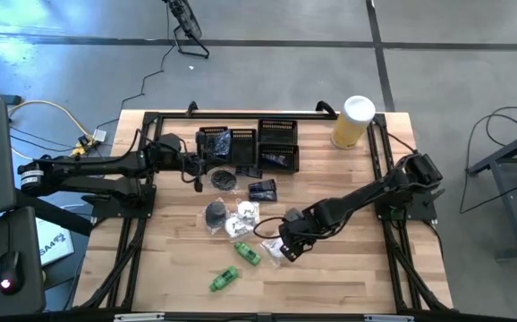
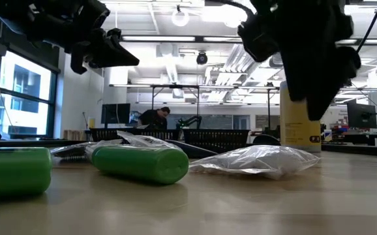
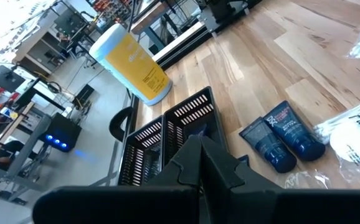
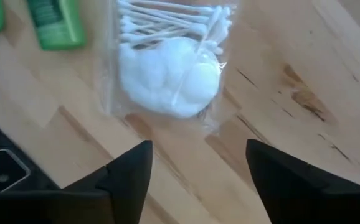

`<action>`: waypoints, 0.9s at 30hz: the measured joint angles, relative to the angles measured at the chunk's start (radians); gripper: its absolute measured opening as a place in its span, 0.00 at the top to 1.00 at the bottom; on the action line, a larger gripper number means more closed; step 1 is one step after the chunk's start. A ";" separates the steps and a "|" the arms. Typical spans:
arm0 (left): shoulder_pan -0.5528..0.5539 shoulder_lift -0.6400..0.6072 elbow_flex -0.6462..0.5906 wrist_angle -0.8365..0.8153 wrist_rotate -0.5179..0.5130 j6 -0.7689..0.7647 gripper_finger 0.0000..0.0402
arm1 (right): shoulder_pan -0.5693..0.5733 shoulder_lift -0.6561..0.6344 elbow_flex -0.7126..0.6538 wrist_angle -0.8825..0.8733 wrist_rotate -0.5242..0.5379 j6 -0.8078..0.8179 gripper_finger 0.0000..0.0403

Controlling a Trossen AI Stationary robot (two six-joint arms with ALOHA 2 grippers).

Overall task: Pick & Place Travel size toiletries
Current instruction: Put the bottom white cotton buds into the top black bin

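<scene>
**Right gripper poised over the cotton sachet**

The right gripper (image 4: 192,174) is held just above a clear crinkly plastic sachet of white cotton balls and cotton swabs (image 4: 170,62), its 2 dark fingers (image 4: 127,171) spread apart and empty. In the high view the sachet (image 1: 276,251) lies on the pale wooden table (image 1: 357,268), at the front edge of the loose pile of toiletries, with a green plastic tube (image 1: 247,253) just beside it and a second green tube (image 1: 225,279) nearer the front edge.

For a sound grasp, the descent should probably be made straight down so that the bulging cotton middle is straddled, not the flat film margin, which is likely to slip or crumple away. The neighbouring green tube should be kept outside the closing path. A light lift is advised before travel, since the bag looks soft.

The left gripper (image 1: 198,163) is seen over the black mesh trays (image 1: 281,143) at the back of the table; its fingers appear closed, with nothing visible between them.

Little writing can be read. A pair of dark navy tubes (image 3: 283,137) carry a star emblem and white lettering too small to make out. The tall yellow cylinder with a white lid (image 3: 133,62) bears fine print that is not legible.
</scene>
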 joint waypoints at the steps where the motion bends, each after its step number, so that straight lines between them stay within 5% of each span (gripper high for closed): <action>1: 0.000 0.000 0.000 -0.001 0.000 0.000 1.00 | 0.005 0.000 -0.020 0.020 -0.003 0.009 0.40; 8: 0.000 0.001 0.000 -0.026 -0.001 0.000 1.00 | 0.039 0.000 -0.195 0.274 -0.028 0.087 0.49; 14: 0.000 0.001 0.000 -0.038 -0.002 0.000 1.00 | 0.044 -0.003 -0.224 0.291 -0.046 0.041 0.54; 21: 0.000 0.001 0.000 -0.038 -0.002 0.000 1.00 | 0.045 -0.026 -0.230 0.148 -0.074 -0.119 0.58; 27: 0.000 0.001 0.000 -0.037 -0.032 0.000 1.00 | 0.044 -0.076 -0.230 -0.039 -0.026 -0.212 0.72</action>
